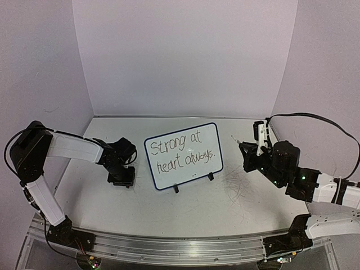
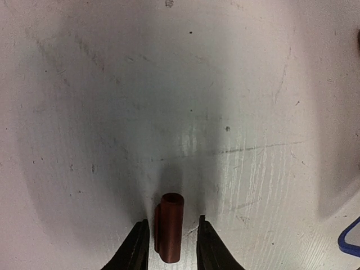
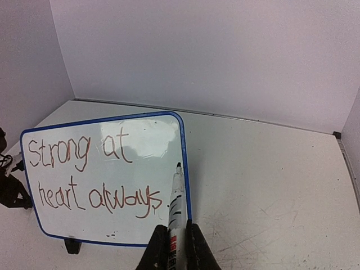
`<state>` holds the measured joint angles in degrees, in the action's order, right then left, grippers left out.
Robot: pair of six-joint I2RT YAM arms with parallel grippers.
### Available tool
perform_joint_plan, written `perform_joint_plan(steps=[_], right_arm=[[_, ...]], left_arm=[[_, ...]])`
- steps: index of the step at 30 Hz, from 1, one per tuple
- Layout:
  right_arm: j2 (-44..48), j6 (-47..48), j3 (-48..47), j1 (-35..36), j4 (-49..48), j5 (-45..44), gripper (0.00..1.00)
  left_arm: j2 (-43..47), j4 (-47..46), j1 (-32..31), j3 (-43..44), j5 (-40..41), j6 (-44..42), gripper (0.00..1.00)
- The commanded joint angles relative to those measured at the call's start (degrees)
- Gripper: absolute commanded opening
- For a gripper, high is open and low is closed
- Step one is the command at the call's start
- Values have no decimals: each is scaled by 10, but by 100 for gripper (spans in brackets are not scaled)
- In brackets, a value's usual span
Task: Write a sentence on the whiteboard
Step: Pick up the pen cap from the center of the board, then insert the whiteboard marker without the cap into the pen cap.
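I can't see marker (image 3: 176,194) lower end; R gripper (image 3: 172,236) clamps it. L gripper (image 2: 172,222) jaws narrowly apart flanking red cap (image 2: 169,239), not touching. Only whiteboard (image 2: 347,243) corner shows there.

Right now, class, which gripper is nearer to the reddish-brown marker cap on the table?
Left. The left gripper straddles the cap, one finger each side, not yet touching. The right gripper is on the far side of the whiteboard, holding the marker.
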<state>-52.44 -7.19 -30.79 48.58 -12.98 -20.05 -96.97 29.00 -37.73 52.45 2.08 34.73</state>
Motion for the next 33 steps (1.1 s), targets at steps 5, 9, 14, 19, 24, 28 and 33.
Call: perform_joint_plan(steps=[5,9,14,19,24,28,33], right_arm=[[11,17,-21,3,-12,-10,0],[9,22,-41,3,9,5,0],[-1,10,-74,3,46,33,0],[-22,-10,-106,3,73,105,0],[-94,-20,-177,3,131,257,0],[-162,-35,-261,3,197,375,0],[-204,-53,-344,3,264,475,0]], left_arm=[[17,41,-12,-8,71,5,15],[66,48,-12,-26,94,12,6],[142,92,-11,-15,127,23,4],[228,162,-11,66,193,6,3],[346,55,-14,106,138,-135,2],[402,-109,-53,65,19,-274,1],[391,-204,-160,4,42,-514,0]])
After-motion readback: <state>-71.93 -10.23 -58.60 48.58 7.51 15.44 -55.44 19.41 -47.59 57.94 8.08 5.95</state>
